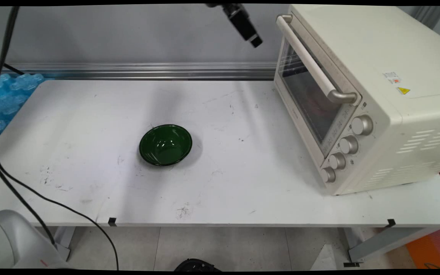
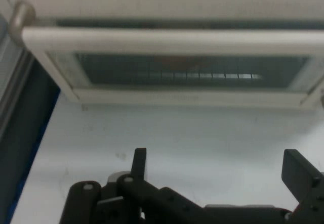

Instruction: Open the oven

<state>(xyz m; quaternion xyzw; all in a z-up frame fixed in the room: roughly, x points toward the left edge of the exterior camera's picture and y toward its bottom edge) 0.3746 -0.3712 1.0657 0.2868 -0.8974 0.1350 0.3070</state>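
Surface: white table (image 1: 243, 191), scuffed and marked, running the width of the main view; grey wall behind it, a metal rail (image 1: 136, 70) along the far edge.
Floor: pale tiles below the near edge; an orange patch at the lower right.
Cables: black cables (image 1: 21, 191) hanging past the table's left edge and trailing to the floor.
Bowl: dark green bowl (image 1: 165, 144), upright and empty, standing left of the table's centre, well apart from everything else.
Oven: cream toaster oven (image 1: 388, 107) on the right end of the table, set at an angle, door shut, glass window facing left; four round knobs (image 1: 348, 145) in a column down its near front corner; long bar handle (image 1: 311, 61) across the top of the door.
Padding: blue bubble-like sheet (image 1: 8, 95) off the table's far left corner.
Gripper: black gripper (image 1: 256, 41) high above the far edge, near the oven's handle but touching nothing; in the hand view (image 2: 217, 166) its two fingers (image 2: 139, 163) stand wide apart with nothing between them, looking at the oven door and handle (image 2: 167, 39).
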